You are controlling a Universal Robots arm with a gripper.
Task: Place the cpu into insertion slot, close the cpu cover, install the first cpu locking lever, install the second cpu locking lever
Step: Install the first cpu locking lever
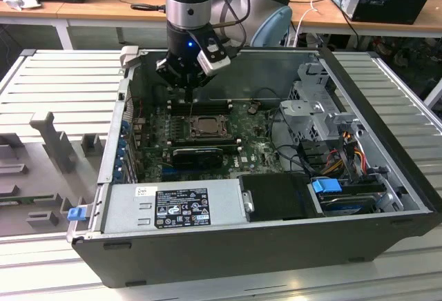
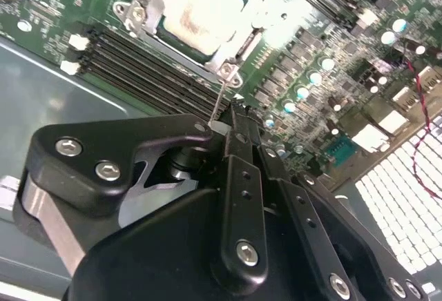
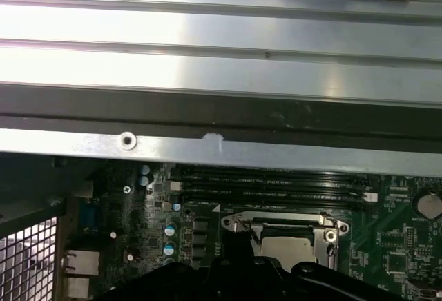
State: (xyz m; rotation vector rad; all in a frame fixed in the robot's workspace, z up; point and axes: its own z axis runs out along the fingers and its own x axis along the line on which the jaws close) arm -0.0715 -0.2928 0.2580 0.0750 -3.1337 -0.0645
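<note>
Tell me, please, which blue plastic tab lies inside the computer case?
The blue tab at the exterior view's right, beside the drives; the other tab sticks out at the case's outer corner.

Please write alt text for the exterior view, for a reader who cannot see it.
A robot arm's gripper, shut on a thin locking lever, hangs inside an open computer case lying on a ribbed metal table. Just nearer the camera, the insertion slot sits on the green motherboard.

Wrist views apparently near insertion slot (image 2: 153, 7)
</note>
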